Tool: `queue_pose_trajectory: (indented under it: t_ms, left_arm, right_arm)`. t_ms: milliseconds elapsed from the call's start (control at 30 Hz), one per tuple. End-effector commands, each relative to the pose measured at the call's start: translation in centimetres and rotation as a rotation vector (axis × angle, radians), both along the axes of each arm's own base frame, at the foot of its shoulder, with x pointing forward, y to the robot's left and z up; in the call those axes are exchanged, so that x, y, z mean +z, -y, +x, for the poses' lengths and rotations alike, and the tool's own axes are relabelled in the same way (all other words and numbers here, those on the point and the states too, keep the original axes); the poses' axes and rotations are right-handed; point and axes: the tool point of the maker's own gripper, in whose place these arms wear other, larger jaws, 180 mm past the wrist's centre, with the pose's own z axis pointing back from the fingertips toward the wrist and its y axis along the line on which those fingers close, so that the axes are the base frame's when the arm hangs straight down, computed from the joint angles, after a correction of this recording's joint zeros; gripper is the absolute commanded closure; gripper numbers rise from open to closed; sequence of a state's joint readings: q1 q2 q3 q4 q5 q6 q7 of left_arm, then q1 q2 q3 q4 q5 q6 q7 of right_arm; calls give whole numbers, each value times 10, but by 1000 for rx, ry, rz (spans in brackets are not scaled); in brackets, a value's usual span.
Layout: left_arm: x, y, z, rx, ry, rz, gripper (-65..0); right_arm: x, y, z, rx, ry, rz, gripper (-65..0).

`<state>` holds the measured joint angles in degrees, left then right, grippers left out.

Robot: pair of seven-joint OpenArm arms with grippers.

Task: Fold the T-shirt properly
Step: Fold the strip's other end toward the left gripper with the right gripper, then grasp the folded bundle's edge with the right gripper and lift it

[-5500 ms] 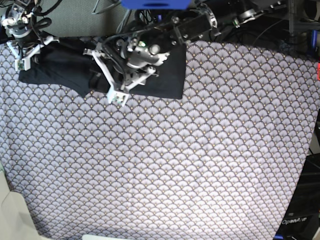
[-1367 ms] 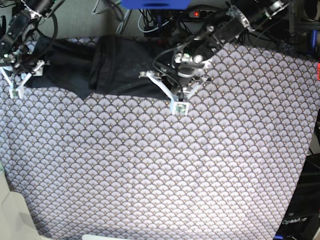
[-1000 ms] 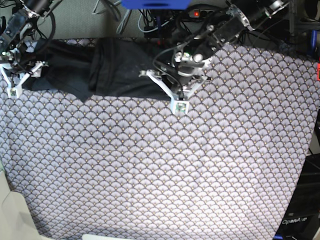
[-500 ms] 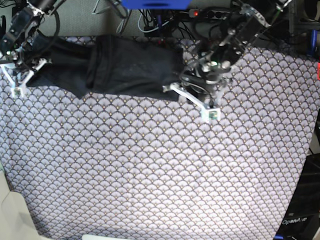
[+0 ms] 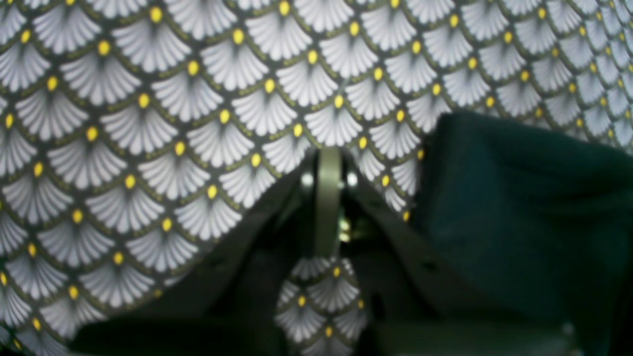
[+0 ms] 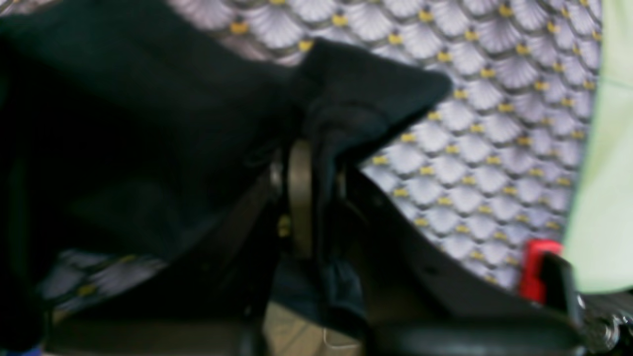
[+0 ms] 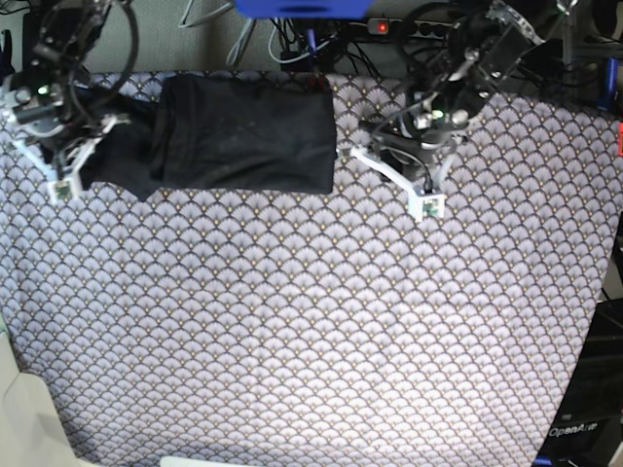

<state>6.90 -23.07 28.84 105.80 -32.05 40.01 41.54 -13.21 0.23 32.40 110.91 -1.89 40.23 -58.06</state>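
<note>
The right gripper (image 6: 316,163) pinches a bunched fold of the T-shirt (image 7: 243,136), its jaws pressed together on dark cloth that rises between them and spills down behind the fingers; beyond the tips, the pinched corner of the garment stands up in a blunt point over the tablecloth (image 7: 311,321); a small red part (image 6: 534,269) and a pale green strip (image 6: 601,148) sit at the far right of that wrist view.

In the base view, the right gripper (image 7: 60,165) stands at the shirt's end nearest it, over the dark sleeve-side cloth; from there the garment stretches away as a wide, partly folded black band along the far edge of the patterned cloth, one thicker doubled panel lying on top of a thinner layer.

The left gripper (image 7: 414,190) hangs just off the shirt's opposite end, apart from the fabric, with bare fan pattern beneath it; its jaws are pressed together on nothing, and in its own wrist view the left gripper (image 5: 329,163) shows a single pale seam where the fingers meet; the shirt's dark edge lies just beside that tool, to the right of its tips, not between them; cables and dark equipment (image 7: 409,29) crowd the space behind both arms.
</note>
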Motion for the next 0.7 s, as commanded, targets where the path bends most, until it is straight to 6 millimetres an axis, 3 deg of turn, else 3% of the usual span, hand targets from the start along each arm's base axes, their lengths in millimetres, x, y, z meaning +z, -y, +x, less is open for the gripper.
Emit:
queue_pose_trajectory:
  t_ms: [0,167,333,533,667]
  left_arm:
    - [7,-13,6,18,37,21,0]
    - [6,-47,5,65,32,77,0]
    - [6,-68,5,67,32,128,0]
    - [6,-76,5,65,33,154,0]
    - [6,-77,7,65,35,159,0]
  right_arm:
    - [10,-4,6,12,41,-5,0]
    - [5,-31,8,65,24,30,0]
    - [14,-31,17,56,39,22,0]
    - [20,-31,19,61,62,21,0]
    - [26,-53,25,100,127,151,0]
